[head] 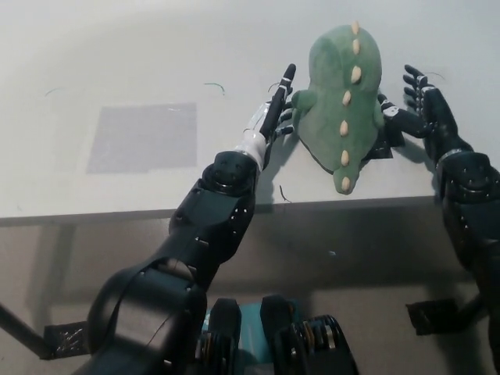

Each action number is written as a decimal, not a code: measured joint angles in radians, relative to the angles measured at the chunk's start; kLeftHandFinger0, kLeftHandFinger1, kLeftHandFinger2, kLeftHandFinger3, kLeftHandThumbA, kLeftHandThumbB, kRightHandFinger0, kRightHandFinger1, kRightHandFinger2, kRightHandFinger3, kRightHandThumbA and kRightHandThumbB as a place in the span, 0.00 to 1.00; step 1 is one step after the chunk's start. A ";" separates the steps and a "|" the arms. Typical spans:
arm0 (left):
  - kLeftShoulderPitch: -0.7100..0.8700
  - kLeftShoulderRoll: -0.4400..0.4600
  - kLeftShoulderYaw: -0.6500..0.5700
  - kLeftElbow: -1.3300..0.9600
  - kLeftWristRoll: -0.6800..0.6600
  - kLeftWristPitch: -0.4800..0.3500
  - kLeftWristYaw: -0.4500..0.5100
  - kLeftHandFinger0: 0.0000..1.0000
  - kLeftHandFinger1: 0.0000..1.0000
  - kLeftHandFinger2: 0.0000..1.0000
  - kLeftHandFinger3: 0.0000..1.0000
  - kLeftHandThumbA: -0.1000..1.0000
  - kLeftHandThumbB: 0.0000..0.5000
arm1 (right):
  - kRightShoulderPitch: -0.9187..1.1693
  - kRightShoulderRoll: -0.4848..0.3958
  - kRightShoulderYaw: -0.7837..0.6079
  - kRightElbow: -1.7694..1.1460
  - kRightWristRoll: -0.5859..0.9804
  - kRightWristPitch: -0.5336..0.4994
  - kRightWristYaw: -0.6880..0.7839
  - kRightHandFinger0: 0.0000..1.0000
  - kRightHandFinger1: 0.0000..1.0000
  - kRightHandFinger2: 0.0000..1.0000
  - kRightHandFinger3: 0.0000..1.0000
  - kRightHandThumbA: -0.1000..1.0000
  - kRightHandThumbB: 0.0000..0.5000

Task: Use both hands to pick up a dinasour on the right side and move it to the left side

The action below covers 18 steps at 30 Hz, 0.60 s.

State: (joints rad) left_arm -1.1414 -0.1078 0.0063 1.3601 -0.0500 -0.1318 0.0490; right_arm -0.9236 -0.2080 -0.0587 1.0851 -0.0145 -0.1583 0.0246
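The green dinosaur (340, 94) is lying on the right part of the table (117, 62), spine up. You are bracketing it: left hand (275, 116) pressing its flank with fingers extended, right hand (418, 105) spread open against the opposite side, neither grasping yet, setting up a two-sided squeeze.

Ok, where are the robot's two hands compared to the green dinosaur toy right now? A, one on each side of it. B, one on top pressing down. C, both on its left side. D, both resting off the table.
A: the left hand is beside one flank of the dinosaur toy and the right hand is at the opposite flank, with the toy lying on the table between them.
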 measured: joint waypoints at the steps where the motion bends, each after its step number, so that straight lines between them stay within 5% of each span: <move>1: 0.000 -0.003 0.001 0.000 0.000 0.000 0.001 1.00 1.00 1.00 1.00 1.00 0.67 | 0.001 0.003 0.000 0.000 0.003 -0.004 0.001 1.00 1.00 1.00 1.00 1.00 0.21; 8: -0.002 -0.013 0.001 0.002 -0.001 0.001 0.006 1.00 1.00 1.00 1.00 1.00 0.71 | 0.001 0.029 -0.002 -0.001 0.012 -0.016 0.005 1.00 1.00 1.00 1.00 1.00 0.29; 11: -0.006 -0.016 0.001 0.004 -0.001 0.006 0.007 1.00 1.00 1.00 1.00 1.00 0.80 | 0.001 0.039 -0.002 -0.005 0.014 -0.023 0.008 1.00 1.00 1.00 1.00 1.00 0.00; 18: -0.022 -0.028 0.003 0.006 -0.002 0.042 0.013 1.00 1.00 1.00 1.00 1.00 0.65 | 0.001 0.050 -0.001 -0.022 0.015 -0.030 0.007 1.00 1.00 1.00 1.00 1.00 0.00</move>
State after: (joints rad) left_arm -1.1639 -0.1360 0.0091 1.3657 -0.0516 -0.0893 0.0623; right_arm -0.9227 -0.1576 -0.0600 1.0636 0.0000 -0.1882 0.0321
